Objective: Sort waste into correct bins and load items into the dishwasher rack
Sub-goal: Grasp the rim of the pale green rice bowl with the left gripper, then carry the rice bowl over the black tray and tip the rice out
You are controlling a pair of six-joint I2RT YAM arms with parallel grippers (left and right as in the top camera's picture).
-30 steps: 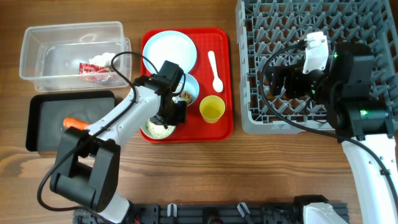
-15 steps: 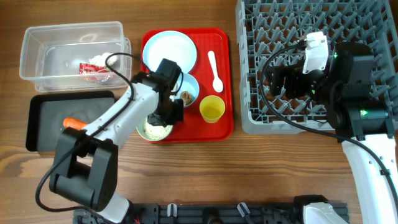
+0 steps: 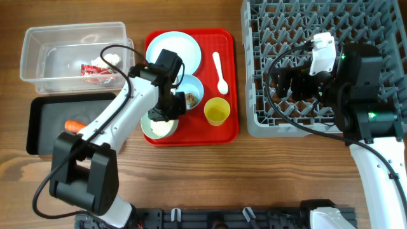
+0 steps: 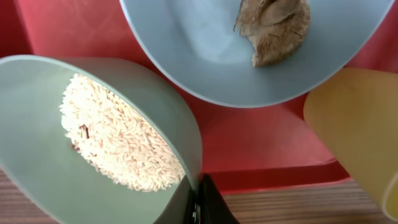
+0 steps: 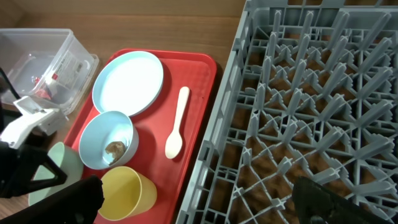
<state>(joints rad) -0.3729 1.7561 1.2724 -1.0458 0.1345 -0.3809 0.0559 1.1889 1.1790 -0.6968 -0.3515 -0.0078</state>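
Observation:
My left gripper [image 3: 168,109] is shut on the rim of a pale green bowl [image 3: 159,126] holding white rice [image 4: 118,143], at the front left of the red tray [image 3: 227,130]; the jaws [image 4: 198,200] pinch the bowl's wall [image 4: 37,180]. Next to it sits a pale blue bowl [image 3: 193,89] with a brown scrap [image 4: 273,28]. The plate [image 3: 173,49], white spoon [image 3: 220,71] and yellow cup [image 3: 217,112] lie on the tray. My right gripper [image 3: 289,84] is open and empty over the grey rack [image 3: 356,19].
The clear tub [image 3: 44,48] at back left holds red-and-white wrapper bits [image 3: 94,69] and a tissue wad [image 3: 112,59]. The black tray [image 3: 44,127] in front of it holds a carrot piece [image 3: 75,125]. Bare wood lies in front of the tray.
My left arm has shifted a little left and back with the rice bowl in its grip. The right arm has not moved.

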